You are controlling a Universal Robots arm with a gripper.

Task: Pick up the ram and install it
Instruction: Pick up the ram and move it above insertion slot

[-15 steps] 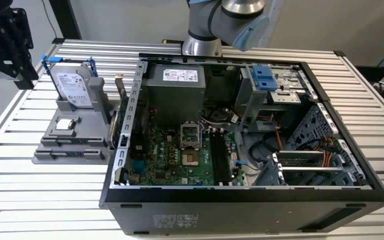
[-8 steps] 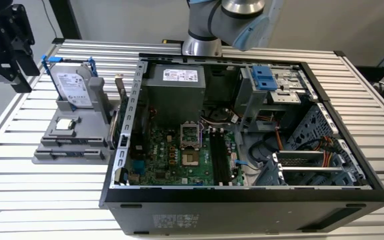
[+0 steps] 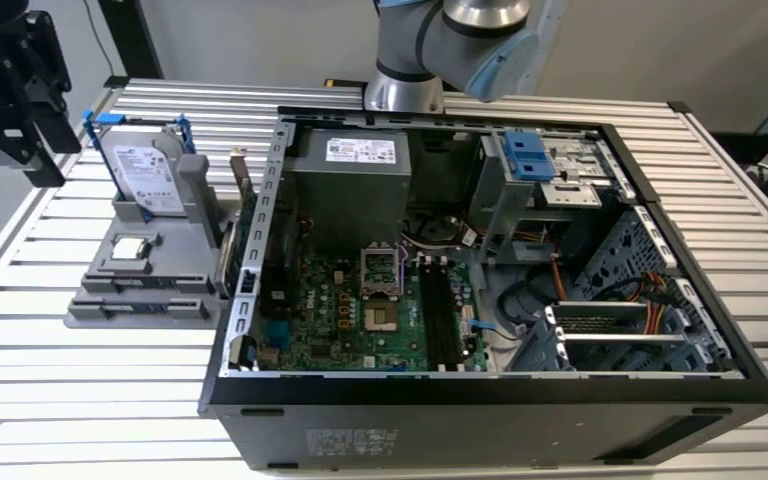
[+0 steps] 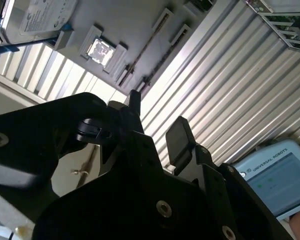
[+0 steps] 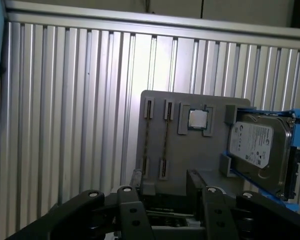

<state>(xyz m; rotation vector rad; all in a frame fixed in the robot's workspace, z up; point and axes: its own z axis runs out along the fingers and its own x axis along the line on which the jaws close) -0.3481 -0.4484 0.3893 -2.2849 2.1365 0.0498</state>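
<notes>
The ram [image 5: 165,140] reads as a thin brownish-dark line, seen edge-on in a slot of the grey holder [image 5: 195,150]. A twin line [image 5: 147,137] sits in the next slot just beside it, & I can't tell which of the two is the task's stick. Chips & sticker can't be made out. In the exterior view the slots are at the holder's 6 o'clock end, so the stick's long axis runs 9-to-3 o'clock, parallel w/ the table slats [image 3: 37,350]; it looks to stand on its long edge. The processor chip [image 3: 128,248] lies flat in its pocket at 12 o'clock of the slots. The hard drive [image 3: 144,175] w/ blue brackets stands tilted at the holder's 12 o'clock end. The open PC case [image 3: 491,430] lies just beside the holder at 3 o'clock, motherboard [image 3: 344,320] exposed. The gripper [image 5: 164,176] hangs above the holder, apart from it. Its fingers [image 5: 192,182] are spread w/ nothing btwn them & bare holder showing in the gap. In the exterior view it's the black block at approx 10 o'clock of the holder, raised well off the table. The arm's base column [image 3: 404,90] stands at the case's 12 o'clock edge, w/ a blue-capped joint [image 3: 498,45] above it.
</notes>
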